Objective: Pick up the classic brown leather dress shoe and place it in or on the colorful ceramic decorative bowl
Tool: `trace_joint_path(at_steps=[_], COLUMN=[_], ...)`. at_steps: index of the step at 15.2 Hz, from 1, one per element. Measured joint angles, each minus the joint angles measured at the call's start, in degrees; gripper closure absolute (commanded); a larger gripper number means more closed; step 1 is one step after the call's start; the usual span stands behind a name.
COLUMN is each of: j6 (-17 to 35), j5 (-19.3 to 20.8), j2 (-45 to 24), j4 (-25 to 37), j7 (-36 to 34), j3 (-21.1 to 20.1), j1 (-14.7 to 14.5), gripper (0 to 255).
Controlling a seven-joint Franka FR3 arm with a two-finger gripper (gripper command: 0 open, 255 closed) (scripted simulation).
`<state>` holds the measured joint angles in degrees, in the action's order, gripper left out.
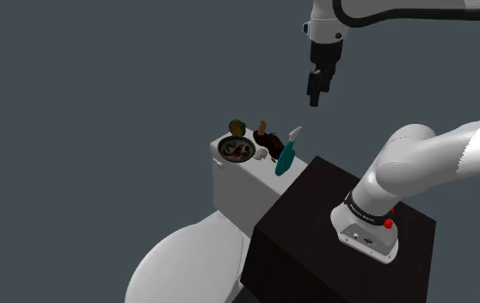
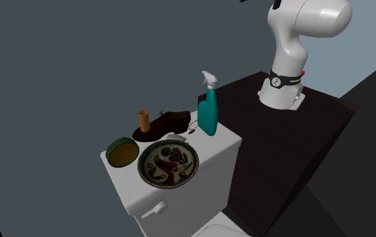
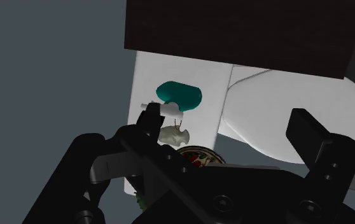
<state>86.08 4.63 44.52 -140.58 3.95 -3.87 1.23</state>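
Observation:
The dark brown dress shoe (image 1: 269,139) (image 2: 168,122) lies on the white toilet tank lid (image 2: 224,139), behind the colorful patterned bowl (image 1: 236,150) (image 2: 168,163) (image 3: 198,156). My gripper (image 1: 315,102) (image 3: 230,127) hangs high above the tank, over its end nearest the stand, well clear of the shoe. In the wrist view its two black fingers stand wide apart with nothing between them. The hand covers part of the bowl in that view.
A teal spray bottle (image 1: 286,156) (image 2: 209,110) (image 3: 179,94) stands upright beside the shoe. A small olive dish (image 2: 121,151), a tan cylinder (image 2: 143,120) and a small white object (image 1: 262,153) (image 3: 174,133) share the lid. The dark stand (image 1: 341,232) abuts the tank.

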Motion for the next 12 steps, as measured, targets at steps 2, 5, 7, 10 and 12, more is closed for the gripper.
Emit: trace_joint_path(at_steps=[2,5,7,10,12], j6=[1.11,7.17,12.3,19.34,25.13], j5=[0.13,1.38,2.03,3.32,4.27], j2=[-0.04,-0.94,-2.26,-4.95,-7.5], j4=[-0.84,-4.43,-7.08,-9.44,-11.47], j7=[0.14,1.51,2.07,3.6,4.62], j3=[0.25,2.18,3.28,5.47,7.09], j1=[0.08,0.87,1.35,2.38,3.15], gripper=[0,0,0,0,0])
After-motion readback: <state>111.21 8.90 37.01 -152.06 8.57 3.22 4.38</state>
